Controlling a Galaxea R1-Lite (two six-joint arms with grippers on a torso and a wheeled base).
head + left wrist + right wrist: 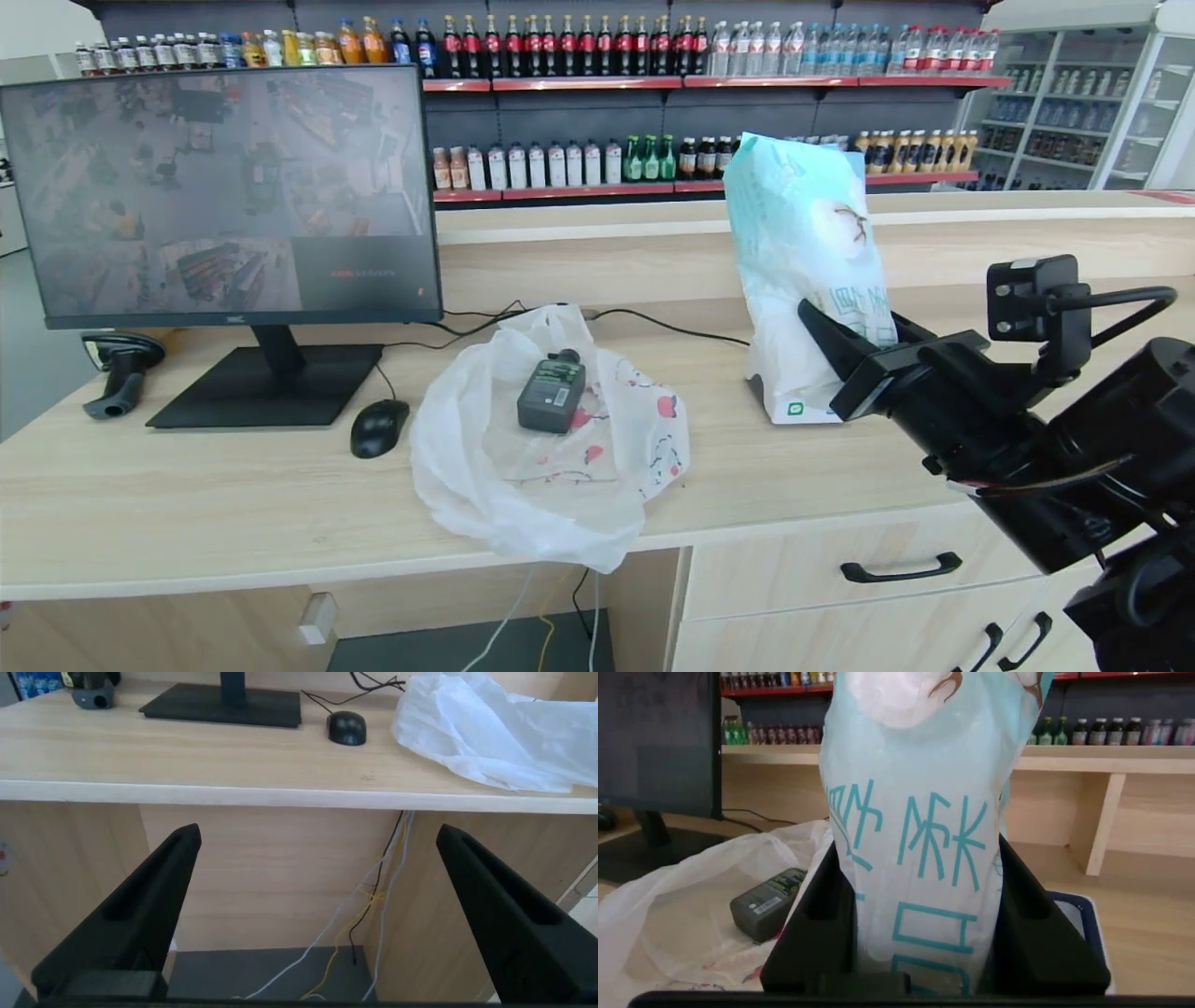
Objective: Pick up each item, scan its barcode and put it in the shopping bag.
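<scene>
Left gripper: we find it below the edge of the pale wooden counter, fingers spread wide, holding nothing.
Black handheld scanner, black flat monitor, black computer mouse: all on the counter.
Crumpled white plastic shopping bag: right of the mouse, with a dark grey boxy device lying on it.
Tall white-and-turquoise soft package: held upright above the counter, right of the bag.
Right gripper: we see its fingers closed against both sides of the package's lower half.
</scene>
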